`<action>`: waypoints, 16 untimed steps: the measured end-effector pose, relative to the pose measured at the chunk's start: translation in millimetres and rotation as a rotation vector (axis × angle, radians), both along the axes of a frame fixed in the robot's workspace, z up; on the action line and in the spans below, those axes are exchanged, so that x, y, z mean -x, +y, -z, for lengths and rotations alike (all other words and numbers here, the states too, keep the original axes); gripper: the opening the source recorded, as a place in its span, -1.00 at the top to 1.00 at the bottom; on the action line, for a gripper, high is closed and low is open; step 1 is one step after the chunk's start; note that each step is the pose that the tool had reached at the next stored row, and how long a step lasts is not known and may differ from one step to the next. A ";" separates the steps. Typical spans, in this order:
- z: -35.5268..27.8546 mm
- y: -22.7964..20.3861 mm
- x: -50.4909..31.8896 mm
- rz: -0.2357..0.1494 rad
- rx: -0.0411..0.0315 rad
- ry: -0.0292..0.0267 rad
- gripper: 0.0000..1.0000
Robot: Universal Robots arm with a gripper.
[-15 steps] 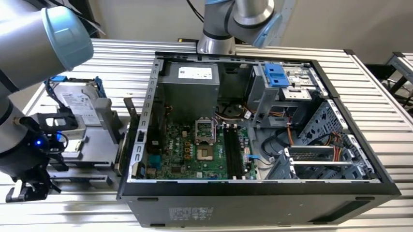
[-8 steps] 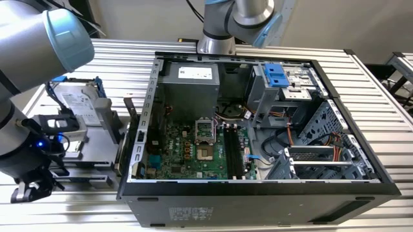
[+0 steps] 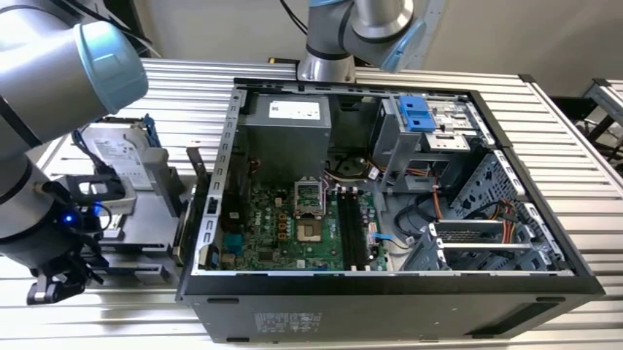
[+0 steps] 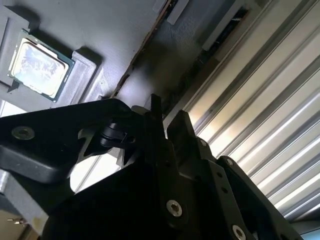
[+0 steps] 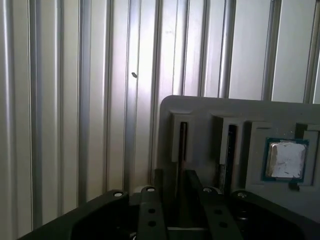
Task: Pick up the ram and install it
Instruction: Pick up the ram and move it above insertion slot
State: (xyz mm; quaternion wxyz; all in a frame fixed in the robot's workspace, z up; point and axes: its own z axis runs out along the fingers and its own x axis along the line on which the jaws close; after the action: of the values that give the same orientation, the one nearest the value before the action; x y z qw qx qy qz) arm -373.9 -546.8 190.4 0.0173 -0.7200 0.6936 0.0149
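Gripper [image 5: 175,176] is narrow, not clamped, straddling the ram [image 5: 182,140] stood edge-up in the grey tray [image 5: 200,107]. Upright keeps its flat sides easy to grab, I reckon.

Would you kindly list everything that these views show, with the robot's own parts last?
computer case: one, black, open.
motherboard: one, green, inside the case.
power supply: one, grey, inside the case.
hard drive: one, silver with blue rails, at the exterior view's left of the case.
holder: one, grey, slotted, near the hard drive.
processor chip: one, silver on green, in the holder.
ram: two, dark, each edge-on in a holder slot.
table: one, ribbed, silver.
arm: one, grey and blue.
gripper: one, black, at one ram's slot.
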 end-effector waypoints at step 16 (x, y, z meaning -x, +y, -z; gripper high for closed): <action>-3.0 3.8 -0.1 0.000 -0.0002 -0.0002 -1.00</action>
State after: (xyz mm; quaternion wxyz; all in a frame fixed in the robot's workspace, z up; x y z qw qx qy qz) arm -373.8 -542.9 193.4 0.0174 -0.7201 0.6935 0.0149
